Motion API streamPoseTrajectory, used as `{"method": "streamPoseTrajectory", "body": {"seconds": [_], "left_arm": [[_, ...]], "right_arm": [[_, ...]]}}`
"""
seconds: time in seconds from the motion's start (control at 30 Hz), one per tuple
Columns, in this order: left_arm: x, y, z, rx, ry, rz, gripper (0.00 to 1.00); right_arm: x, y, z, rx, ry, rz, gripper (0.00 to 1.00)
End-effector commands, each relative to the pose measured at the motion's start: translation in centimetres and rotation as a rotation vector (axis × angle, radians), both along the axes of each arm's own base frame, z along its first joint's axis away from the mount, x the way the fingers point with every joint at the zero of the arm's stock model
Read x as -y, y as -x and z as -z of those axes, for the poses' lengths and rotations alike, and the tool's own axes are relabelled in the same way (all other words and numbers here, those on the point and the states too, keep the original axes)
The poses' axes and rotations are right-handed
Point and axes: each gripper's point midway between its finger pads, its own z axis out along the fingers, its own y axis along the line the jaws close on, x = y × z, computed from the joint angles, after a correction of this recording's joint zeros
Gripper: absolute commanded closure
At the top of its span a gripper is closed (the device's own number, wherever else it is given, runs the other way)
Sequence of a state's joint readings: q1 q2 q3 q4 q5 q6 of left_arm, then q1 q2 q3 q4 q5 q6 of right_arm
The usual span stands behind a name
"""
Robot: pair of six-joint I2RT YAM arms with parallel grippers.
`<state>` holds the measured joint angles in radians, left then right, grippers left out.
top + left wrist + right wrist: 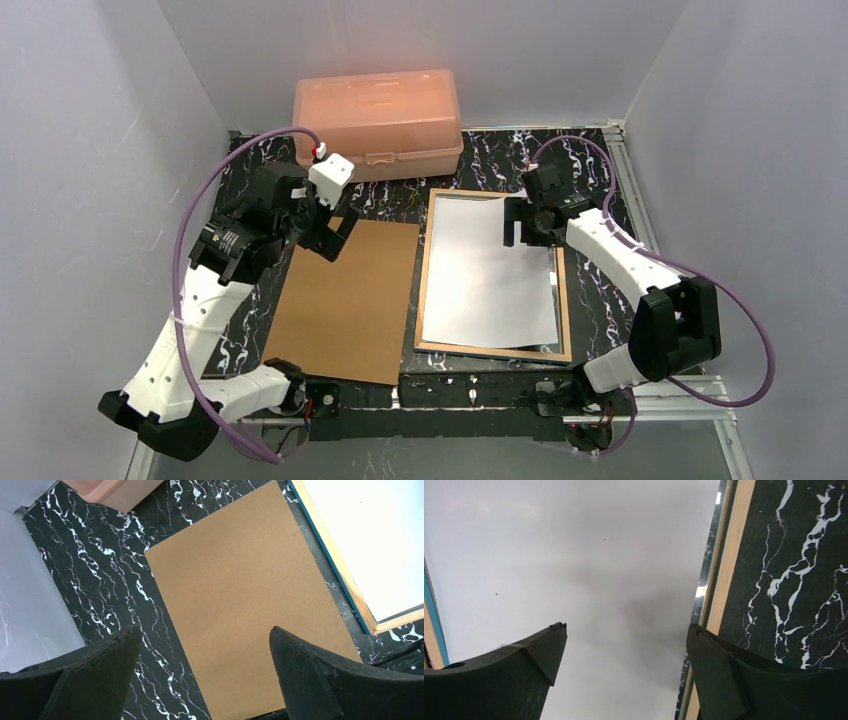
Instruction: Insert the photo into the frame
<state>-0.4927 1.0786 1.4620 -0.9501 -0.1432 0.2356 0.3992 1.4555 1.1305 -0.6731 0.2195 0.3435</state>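
The photo (487, 270) lies white back up inside the frame (425, 265), which rests flat on the table with its wood-coloured back edge up. My right gripper (530, 228) hovers open just above the photo's far right corner. In the right wrist view its jaws (626, 630) stand wide apart over the white sheet (574, 555), with nothing between them, and the frame's right rim (729, 565) runs beside the right finger. A thin strip of glass shows between sheet and rim. My left gripper (335, 235) hangs open and empty over the far end of the brown board, to the left of the frame.
A brown backing board (345, 300) lies left of the frame, under my left gripper (205, 635). A peach plastic box (378, 122) stands at the back. Grey walls close in on three sides. The frame's edge (345, 580) shows at the right of the left wrist view.
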Motion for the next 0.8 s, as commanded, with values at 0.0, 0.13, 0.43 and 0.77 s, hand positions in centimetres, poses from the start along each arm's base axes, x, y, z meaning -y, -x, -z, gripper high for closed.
{"method": "streamPoseTrajectory", "body": {"seconds": [0.0,0.13,0.43,0.77], "left_arm": [[-0.5,0.4,-1.2,0.018,0.000,-0.001,0.02],[-0.6,0.5,-0.7,-0.004,0.001,-0.019,0.02],[-2.4,-0.1,1.2,-0.127,0.058,-0.084,0.01],[-7.9,-0.3,7.8,-0.342,0.086,-0.238,0.05]], "right_arm": [[1.0,-1.3,-2.2,0.106,0.027,0.044,0.01],[1.5,-1.7,-2.9,0.121,0.051,0.055,0.01],[1.6,-2.2,-4.4,0.167,0.042,0.077,0.01],[-12.6,1.6,-5.2,0.162,-0.245,-0.124,0.01]]}}
